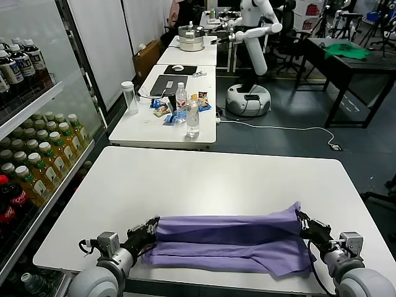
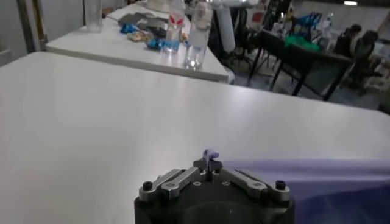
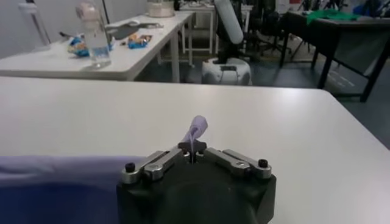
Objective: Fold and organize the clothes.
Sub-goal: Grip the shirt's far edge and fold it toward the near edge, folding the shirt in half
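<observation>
The lavender T-shirt (image 1: 229, 240) lies folded lengthwise in a long band across the near part of the white table (image 1: 210, 179). My left gripper (image 1: 148, 231) is shut on its left end; a tuft of purple fabric (image 2: 210, 152) sticks out between the closed fingers in the left wrist view. My right gripper (image 1: 304, 225) is shut on its right end; a tuft of fabric (image 3: 197, 128) stands up from the closed fingers in the right wrist view. The upper layer is stretched between both grippers. The lower layer sags toward the table's near edge at the right.
A drinks shelf with bottles (image 1: 37, 161) stands along the left. A second table (image 1: 167, 117) behind holds bottles, a laptop and snacks. Another robot (image 1: 250, 55) stands farther back. A green cloth (image 1: 346, 51) lies on a dark table at the back right.
</observation>
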